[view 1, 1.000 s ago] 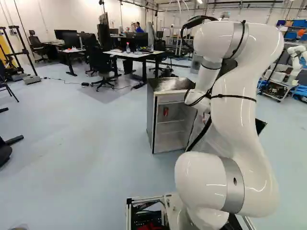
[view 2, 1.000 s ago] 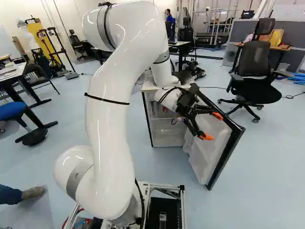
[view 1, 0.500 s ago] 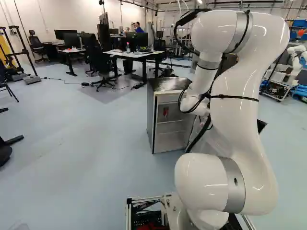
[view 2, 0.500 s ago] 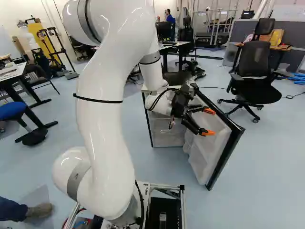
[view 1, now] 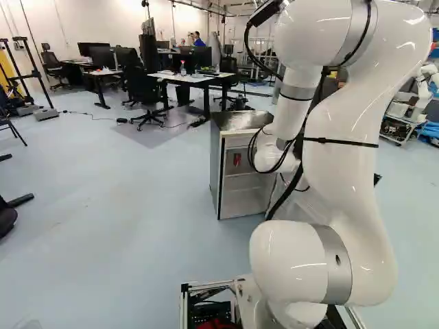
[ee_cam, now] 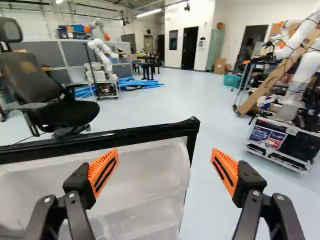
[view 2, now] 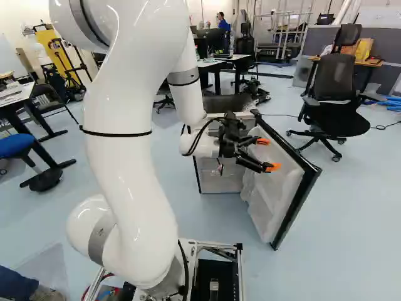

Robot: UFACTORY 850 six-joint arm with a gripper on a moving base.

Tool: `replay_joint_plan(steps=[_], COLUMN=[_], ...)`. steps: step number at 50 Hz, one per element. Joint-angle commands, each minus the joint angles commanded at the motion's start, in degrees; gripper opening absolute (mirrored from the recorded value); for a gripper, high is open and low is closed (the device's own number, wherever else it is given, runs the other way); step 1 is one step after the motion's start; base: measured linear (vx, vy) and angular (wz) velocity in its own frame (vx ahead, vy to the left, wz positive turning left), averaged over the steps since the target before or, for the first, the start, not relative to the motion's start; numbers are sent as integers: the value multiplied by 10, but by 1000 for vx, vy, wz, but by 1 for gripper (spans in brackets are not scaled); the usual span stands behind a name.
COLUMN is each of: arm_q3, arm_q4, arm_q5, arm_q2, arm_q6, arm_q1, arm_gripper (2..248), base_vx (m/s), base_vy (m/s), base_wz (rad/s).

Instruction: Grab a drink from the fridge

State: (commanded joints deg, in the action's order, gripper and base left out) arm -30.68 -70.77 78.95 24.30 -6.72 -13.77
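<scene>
Holding my gripper (view 2: 268, 154) wide, I have nothing between its orange pads (ee_cam: 103, 172). In the right base view it sits right of centre, level, in front of the opened fridge door (view 2: 283, 182). The wrist view puts the corner of the door's black frame ahead of and between my fingers, with the clear door bins (ee_cam: 145, 175) below that frame. The fridge (view 1: 215, 171) stands near the middle of the left base view, partly behind my arm (view 1: 336, 164). Inside, high up, I see a small red item (view 1: 237, 160), the likeliest drink; I can't tell what kind it is. My gripper is apart from it. A black office chair (view 2: 335, 81) is at the upper right of the right base view, and another robot (view 1: 426, 77) at the upper right of the left one.
</scene>
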Motion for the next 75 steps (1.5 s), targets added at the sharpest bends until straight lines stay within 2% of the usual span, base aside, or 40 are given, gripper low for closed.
replay_joint_plan(steps=[36,61,75], arm_q3=[123,110,80], arm_q4=[217,368,452], arm_q5=[-39,-78,-86], arm_q2=[-85,-39,4], arm_q6=[0,0,0], arm_q1=[70,70,65], arm_gripper=[247,247,247], base_vx=[0,0,0], base_vy=[0,0,0], base_wz=[0,0,0])
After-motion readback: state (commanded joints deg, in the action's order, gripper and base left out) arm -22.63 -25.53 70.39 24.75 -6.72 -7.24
